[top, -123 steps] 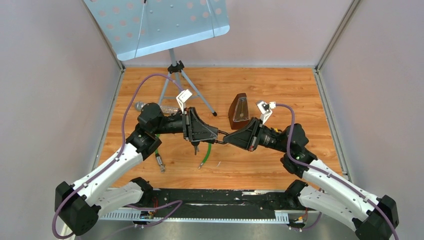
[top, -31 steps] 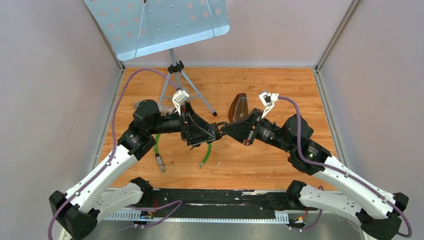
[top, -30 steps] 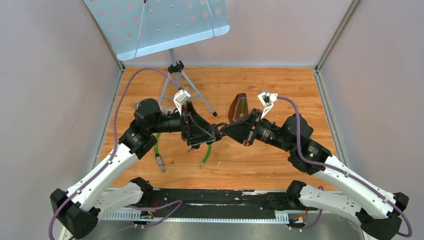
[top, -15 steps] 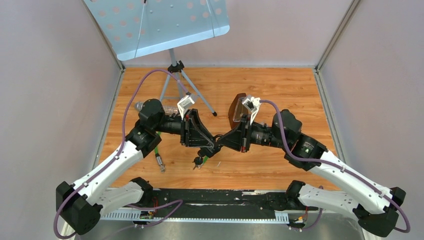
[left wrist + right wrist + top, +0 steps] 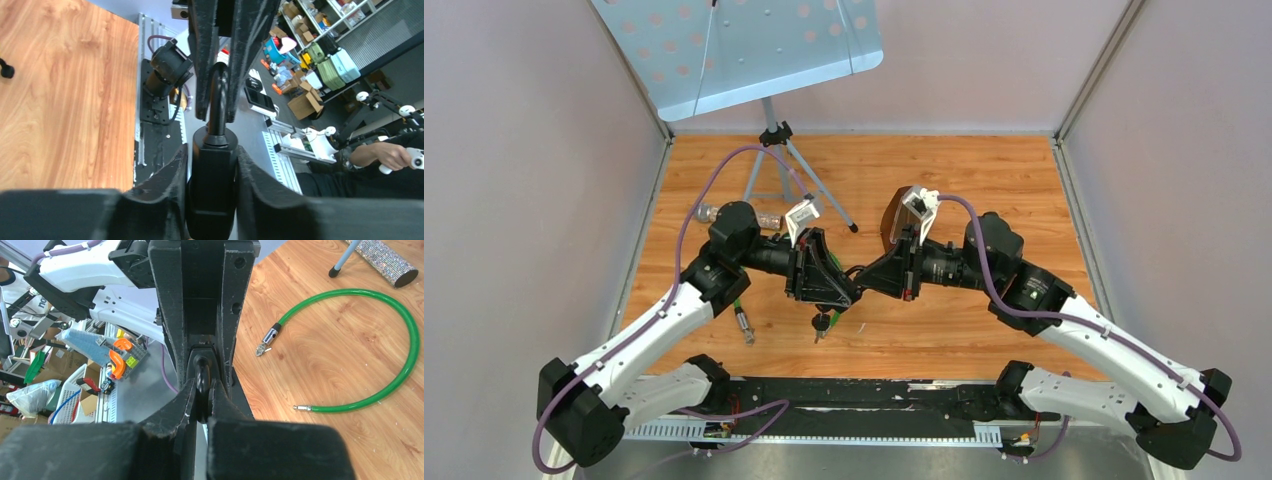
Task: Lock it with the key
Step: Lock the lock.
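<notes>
Above the middle of the table (image 5: 984, 180), the two tools meet tip to tip with the black lock (image 5: 212, 200) between them. The left tool (image 5: 212, 152) is squeezed tight on the lock's fat body, and the right tool (image 5: 201, 386) is pinched tight on its thin loop (image 5: 218, 95). Just under them is the key (image 5: 822, 322), too small to see well, near a green cable (image 5: 380, 385).
</notes>
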Robot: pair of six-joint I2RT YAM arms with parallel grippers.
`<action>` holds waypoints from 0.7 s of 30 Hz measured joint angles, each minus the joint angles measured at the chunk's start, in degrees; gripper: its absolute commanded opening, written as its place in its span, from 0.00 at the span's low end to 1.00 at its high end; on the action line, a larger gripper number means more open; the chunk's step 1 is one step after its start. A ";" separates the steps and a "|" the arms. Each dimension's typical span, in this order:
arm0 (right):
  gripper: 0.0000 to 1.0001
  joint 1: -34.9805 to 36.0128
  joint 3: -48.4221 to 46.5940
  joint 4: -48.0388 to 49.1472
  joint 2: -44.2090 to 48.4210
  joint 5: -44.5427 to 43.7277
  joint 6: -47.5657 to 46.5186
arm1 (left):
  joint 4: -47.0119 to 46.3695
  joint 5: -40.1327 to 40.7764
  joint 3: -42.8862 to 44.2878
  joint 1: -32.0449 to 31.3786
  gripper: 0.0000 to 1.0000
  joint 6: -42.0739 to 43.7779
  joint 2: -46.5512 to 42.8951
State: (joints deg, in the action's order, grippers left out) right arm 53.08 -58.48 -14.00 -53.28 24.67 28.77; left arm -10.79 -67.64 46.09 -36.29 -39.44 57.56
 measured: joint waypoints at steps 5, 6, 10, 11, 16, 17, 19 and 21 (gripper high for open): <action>0.64 -0.02 0.00 0.35 -0.04 -0.74 0.98 | -0.04 0.98 0.02 -0.04 0.00 -0.33 0.94; 0.73 -0.02 0.00 0.63 0.09 -1.07 1.33 | 0.02 1.84 0.02 -0.07 0.00 -0.55 1.29; 0.90 0.00 1.31 3.08 2.54 -2.95 2.14 | -0.92 7.15 -0.76 -0.22 0.00 -3.19 1.53; 0.91 -0.02 2.82 4.09 4.02 -3.80 2.21 | -2.27 8.85 -1.40 -0.33 0.00 -4.57 1.25; 0.93 -0.07 10.88 10.12 9.60 -7.34 3.26 | -6.73 19.80 -5.27 -1.11 0.00 -9.99 -2.43; 0.92 -0.07 12.46 11.43 10.38 -7.87 3.52 | -7.56 22.10 -5.79 -1.16 0.00 -10.67 -3.06; 0.91 -0.07 15.32 14.29 11.50 -8.92 4.09 | -10.29 26.71 -6.80 -1.46 0.00 -12.02 -4.35; 0.89 -0.07 17.53 17.42 11.58 -9.84 4.63 | -13.31 30.25 -7.52 -1.62 0.00 -13.22 -5.33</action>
State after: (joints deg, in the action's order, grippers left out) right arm 53.01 -40.95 3.42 -41.69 14.83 33.41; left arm -24.10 -37.39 38.57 -37.91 -52.66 52.23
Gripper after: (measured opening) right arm 0.915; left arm 0.402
